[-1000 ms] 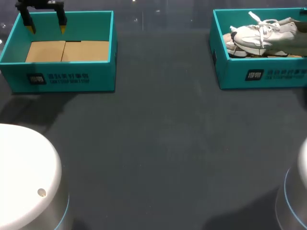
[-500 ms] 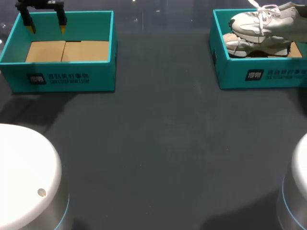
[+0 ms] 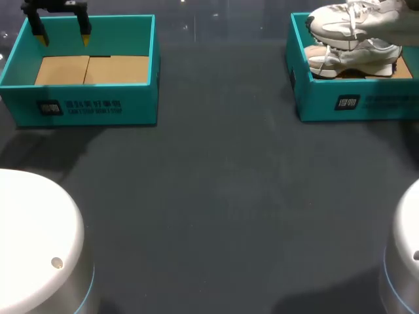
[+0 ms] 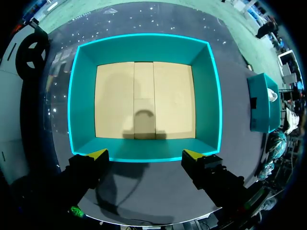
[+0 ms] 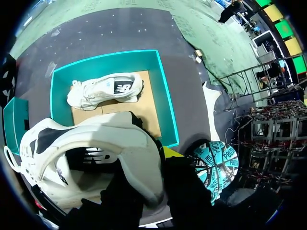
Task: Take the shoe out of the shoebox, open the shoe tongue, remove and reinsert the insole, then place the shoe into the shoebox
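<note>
A white shoe (image 3: pixel 353 18) hangs above the right teal shoebox (image 3: pixel 327 101). In the right wrist view my right gripper (image 5: pixel 154 168) is shut on the heel collar of this shoe (image 5: pixel 91 143), with one finger inside the shoe and one yellow fingertip (image 5: pixel 171 152) outside. A second white shoe (image 3: pixel 347 62) (image 5: pixel 103 90) stands on its sole on the cardboard floor of that box (image 5: pixel 164 91). My left gripper (image 3: pixel 63 36) (image 4: pixel 145 154) hangs open over the back of the left teal shoebox (image 3: pixel 78 108) (image 4: pixel 144 48), which holds only its cardboard floor. The right gripper is outside the head view.
The two boxes stand at the far left and far right of the dark tabletop (image 3: pixel 216 196), with a wide stretch of table between and in front of them. My arms' white bases (image 3: pixel 33 242) (image 3: pixel 406 255) fill the near corners.
The right gripper has lifted the upper shoe up out of the right box; it now hangs above the box rim. The left arm has not moved.
</note>
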Motion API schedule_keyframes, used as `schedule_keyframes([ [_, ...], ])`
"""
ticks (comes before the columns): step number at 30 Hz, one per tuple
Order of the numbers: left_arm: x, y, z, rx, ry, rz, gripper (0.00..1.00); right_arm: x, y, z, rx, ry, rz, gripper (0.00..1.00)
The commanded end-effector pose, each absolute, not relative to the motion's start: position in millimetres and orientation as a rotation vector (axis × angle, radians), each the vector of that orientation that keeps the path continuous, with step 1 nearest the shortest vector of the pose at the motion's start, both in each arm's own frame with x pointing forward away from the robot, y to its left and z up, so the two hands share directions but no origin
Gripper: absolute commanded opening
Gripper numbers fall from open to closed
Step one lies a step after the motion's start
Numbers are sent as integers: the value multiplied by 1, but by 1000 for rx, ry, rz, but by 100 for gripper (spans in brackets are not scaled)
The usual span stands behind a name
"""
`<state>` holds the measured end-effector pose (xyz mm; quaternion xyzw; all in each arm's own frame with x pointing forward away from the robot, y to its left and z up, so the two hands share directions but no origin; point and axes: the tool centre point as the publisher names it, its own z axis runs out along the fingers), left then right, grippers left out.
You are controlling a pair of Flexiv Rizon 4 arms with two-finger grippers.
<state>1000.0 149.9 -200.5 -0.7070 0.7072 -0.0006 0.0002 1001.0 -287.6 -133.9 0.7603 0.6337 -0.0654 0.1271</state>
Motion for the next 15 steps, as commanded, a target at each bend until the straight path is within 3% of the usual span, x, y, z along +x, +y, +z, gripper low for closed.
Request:
schedule_keyframes([
  [1,1000,150,-200,-2221,2221,-1,100,975,-263,-123,2176,1826,-196,0],
  [15,1000,150,-200,-2221,2221,-1,100,894,-167,-116,2185,1750,-177,0],
])
